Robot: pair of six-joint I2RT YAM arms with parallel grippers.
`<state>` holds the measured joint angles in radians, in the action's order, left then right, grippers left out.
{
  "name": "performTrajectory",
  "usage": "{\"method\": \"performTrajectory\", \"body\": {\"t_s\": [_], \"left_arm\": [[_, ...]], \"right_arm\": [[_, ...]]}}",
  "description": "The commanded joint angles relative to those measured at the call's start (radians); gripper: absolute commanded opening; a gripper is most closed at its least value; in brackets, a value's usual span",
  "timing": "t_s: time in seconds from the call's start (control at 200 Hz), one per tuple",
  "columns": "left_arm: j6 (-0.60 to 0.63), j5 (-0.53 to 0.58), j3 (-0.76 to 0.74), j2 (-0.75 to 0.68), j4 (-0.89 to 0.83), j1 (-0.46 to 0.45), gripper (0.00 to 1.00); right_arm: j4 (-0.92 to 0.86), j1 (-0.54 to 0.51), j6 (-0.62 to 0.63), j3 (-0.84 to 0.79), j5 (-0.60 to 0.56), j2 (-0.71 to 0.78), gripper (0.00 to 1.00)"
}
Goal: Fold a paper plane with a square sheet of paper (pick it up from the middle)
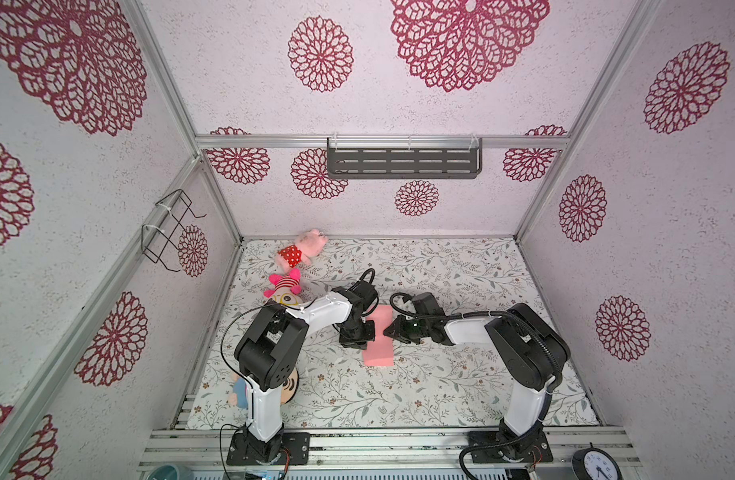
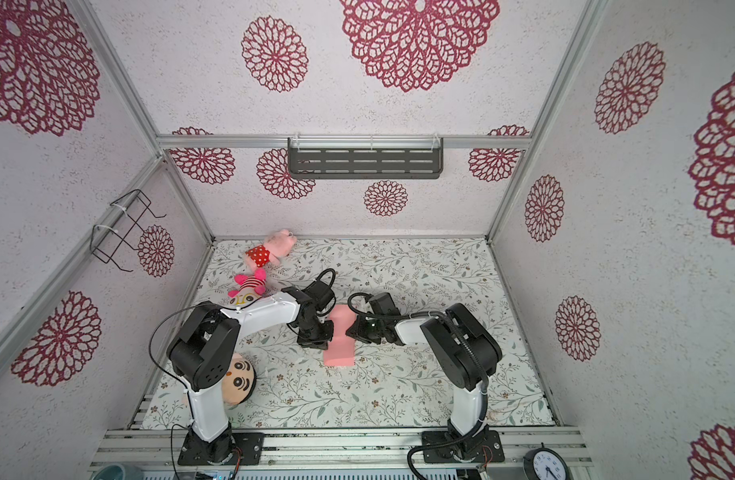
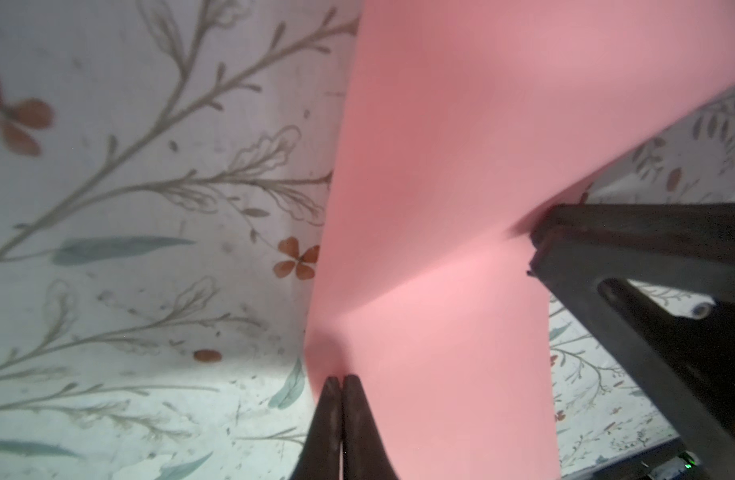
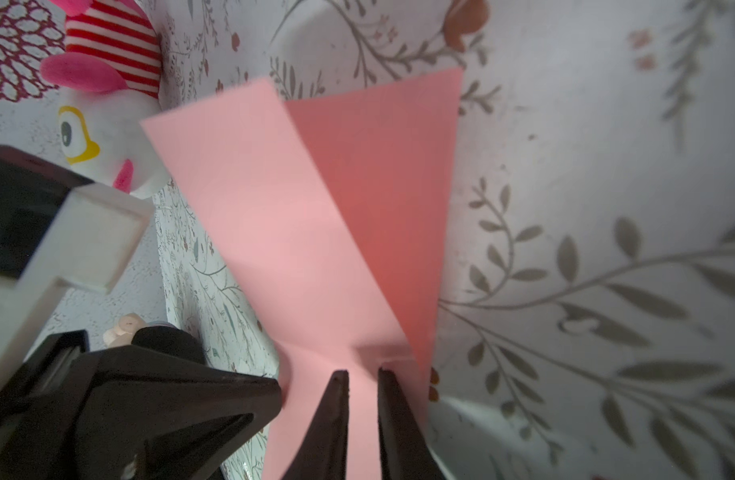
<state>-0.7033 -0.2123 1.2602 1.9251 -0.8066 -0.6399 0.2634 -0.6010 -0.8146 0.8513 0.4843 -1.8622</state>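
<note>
In both top views the pink paper (image 1: pixel 380 338) sits near the middle of the table (image 1: pixel 440 386), which has a cloth with leaves and flowers on it. The paper looks like a long strip here, with its near end flat on the cloth (image 2: pixel 340 353). The left gripper (image 1: pixel 367 328) is at one long side of it and the right gripper (image 1: pixel 388 328) is at the other long side. Two pink plush toys (image 1: pixel 301 249) lie near the far left corner of the table, and a doll head (image 2: pixel 236 380) lies by the left edge, partly under the left arm.

In the left wrist view the left gripper (image 3: pixel 340 386) has its jaws pressed tight together, resting on the paper (image 3: pixel 440 208) by its edge. The paper bends up from the table here. The dark tip of the right gripper (image 3: pixel 542 245) touches the other edge.

In the right wrist view the right gripper (image 4: pixel 362 384) has its jaws close together with a small gap, and a raised fold of the paper (image 4: pixel 295 232) runs into that gap. I cannot tell if the jaws squeeze it. The paper is folded over, so one half leans on the other. A striped plush toy (image 4: pixel 108 62) shows behind it.
</note>
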Motion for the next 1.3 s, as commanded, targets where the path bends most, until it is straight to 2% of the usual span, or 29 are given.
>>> {"method": "performTrajectory", "body": {"t_s": [0.0, 0.245, 0.475, 0.675, 0.816, 1.296], "left_arm": [[-0.005, 0.048, -0.005, 0.021, -0.015, -0.025, 0.06], [-0.032, 0.114, -0.043, -0.003, -0.026, -0.050, 0.05], [-0.052, 0.122, -0.090, -0.015, -0.006, -0.053, 0.05], [-0.051, 0.115, -0.064, -0.099, -0.010, -0.050, 0.05], [-0.073, 0.087, -0.079, -0.139, 0.046, -0.050, 0.05], [-0.082, 0.013, -0.087, -0.039, 0.028, -0.055, 0.05]], "right_arm": [[-0.197, -0.002, -0.013, -0.072, -0.148, -0.081, 0.20], [-0.163, -0.001, -0.036, -0.086, -0.147, -0.080, 0.19], [-0.133, -0.002, -0.053, -0.104, -0.144, -0.084, 0.19], [-0.130, -0.002, -0.053, -0.103, -0.147, -0.077, 0.19], [-0.127, -0.002, -0.055, -0.102, -0.147, -0.076, 0.19], [-0.113, -0.002, -0.057, -0.109, -0.140, -0.089, 0.19]]}}
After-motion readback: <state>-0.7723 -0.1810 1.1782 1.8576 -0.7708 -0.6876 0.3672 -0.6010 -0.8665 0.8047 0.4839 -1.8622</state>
